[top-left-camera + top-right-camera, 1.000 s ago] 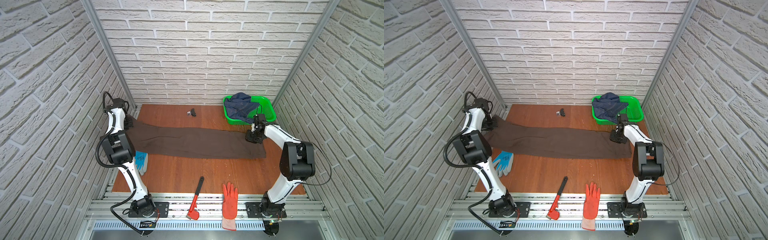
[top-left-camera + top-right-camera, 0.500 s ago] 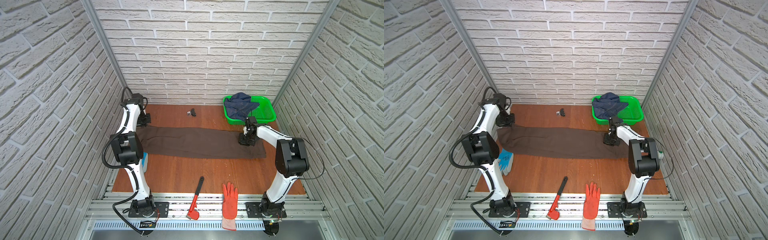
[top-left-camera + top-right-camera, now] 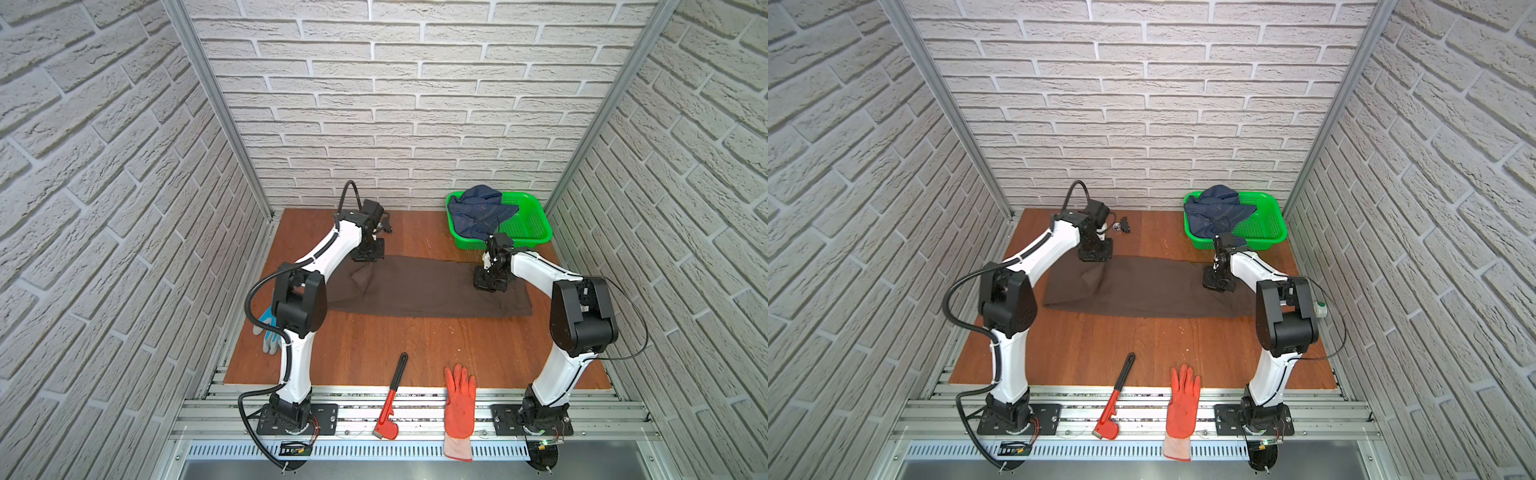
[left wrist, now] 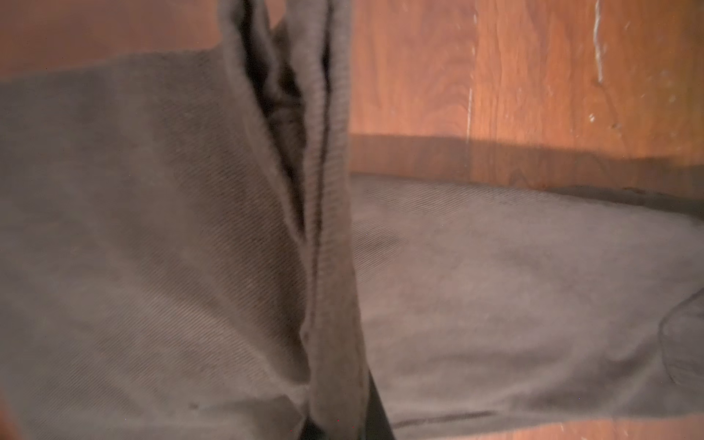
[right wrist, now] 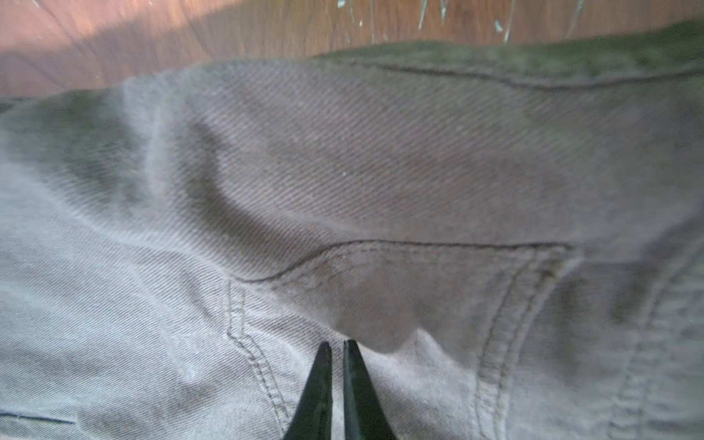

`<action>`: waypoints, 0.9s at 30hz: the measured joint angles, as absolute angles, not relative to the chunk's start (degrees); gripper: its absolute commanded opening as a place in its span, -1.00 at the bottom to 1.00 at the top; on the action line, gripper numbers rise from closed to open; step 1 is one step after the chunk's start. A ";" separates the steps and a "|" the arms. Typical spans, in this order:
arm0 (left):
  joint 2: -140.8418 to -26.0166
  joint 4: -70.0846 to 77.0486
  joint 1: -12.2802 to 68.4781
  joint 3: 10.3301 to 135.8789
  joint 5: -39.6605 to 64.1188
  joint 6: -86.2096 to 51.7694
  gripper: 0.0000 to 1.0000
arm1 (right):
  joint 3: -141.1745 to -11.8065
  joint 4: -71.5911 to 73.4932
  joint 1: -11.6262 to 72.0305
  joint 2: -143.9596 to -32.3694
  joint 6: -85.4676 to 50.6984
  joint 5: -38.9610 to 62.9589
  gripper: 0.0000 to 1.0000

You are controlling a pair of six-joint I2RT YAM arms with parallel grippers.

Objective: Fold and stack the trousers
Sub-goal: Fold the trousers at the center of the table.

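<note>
Long dark brown trousers (image 3: 428, 291) of thin fabric lay across the wooden table (image 3: 374, 349). The left gripper (image 3: 365, 259), closed, held their lifted hem; the right gripper (image 5: 337, 348) was closed by a pocket (grip unclear).

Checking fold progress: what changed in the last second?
The left gripper, shut on the trousers, carried their leg end from the table's left edge toward the middle. The right gripper shifted slightly inward, shut by the pocket. Green basket, pipe wrench, orange glove unmoved.

White links (image 3: 332, 247), bulky black joints (image 3: 299, 307), looped black cable (image 3: 247, 303), slim black fingers (image 5: 318, 388) on right tool (image 5: 335, 343).
</note>
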State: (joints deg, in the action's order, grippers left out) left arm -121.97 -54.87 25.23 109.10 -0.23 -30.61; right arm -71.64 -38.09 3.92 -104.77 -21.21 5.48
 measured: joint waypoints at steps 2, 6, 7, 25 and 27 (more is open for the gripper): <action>-125.64 -53.93 26.87 110.10 -0.40 -31.75 -1.00 | -71.55 -38.17 3.92 -104.14 -21.21 5.48 -0.79; -130.04 -53.30 29.34 110.80 -1.13 -33.39 -1.00 | -71.16 -38.37 3.92 -102.69 -21.19 5.48 -0.79; -130.28 -53.28 29.69 110.80 -1.19 -33.78 -1.00 | -70.96 -38.44 3.92 -102.35 -21.19 5.48 -0.79; -130.04 -57.78 35.31 118.13 -2.15 -38.50 -1.00 | -70.78 -39.72 3.92 -100.51 -21.17 5.26 -0.78; -130.23 -58.59 35.73 118.52 -1.83 -38.92 -1.00 | -70.78 -39.79 3.92 -100.38 -21.15 5.21 -0.79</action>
